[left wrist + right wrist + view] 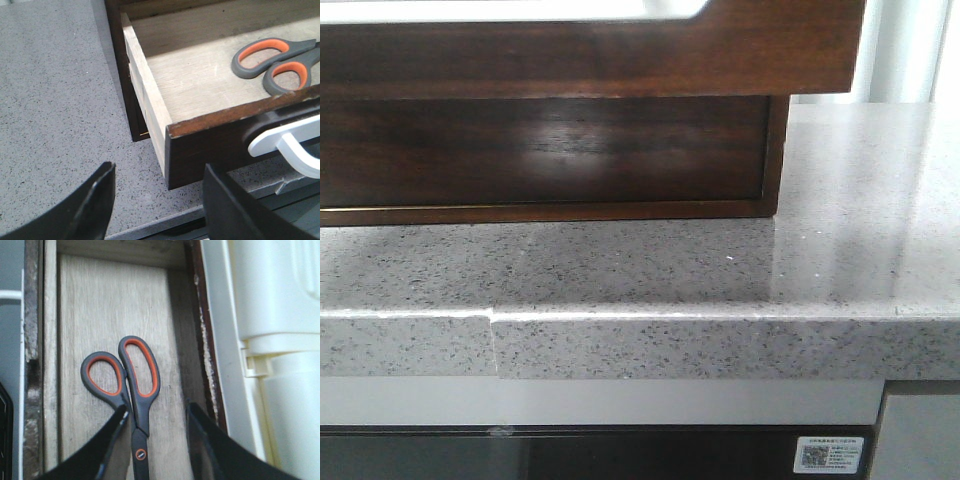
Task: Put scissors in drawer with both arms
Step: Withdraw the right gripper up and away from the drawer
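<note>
The scissors point(140, 440), dark grey with orange-lined handle loops, lie flat on the pale wood floor of the pulled-out drawer point(100, 315). They also show in the left wrist view point(305, 49). My right gripper point(156, 409) is open above them, one finger on each side of the pivot, holding nothing. My left gripper point(157, 170) is open and empty, just in front of the drawer's dark brown front point(200, 145), near its corner and beside its white handle point(285, 142). In the front view the drawer front point(620, 50) fills the top; no gripper shows there.
The grey speckled countertop point(720, 270) carries the dark wooden cabinet point(540, 150) under the drawer, and its front edge is close below. The countertop also shows beside the drawer in the left wrist view point(50, 100). A white plastic body point(280, 340) stands right beside the drawer's far side.
</note>
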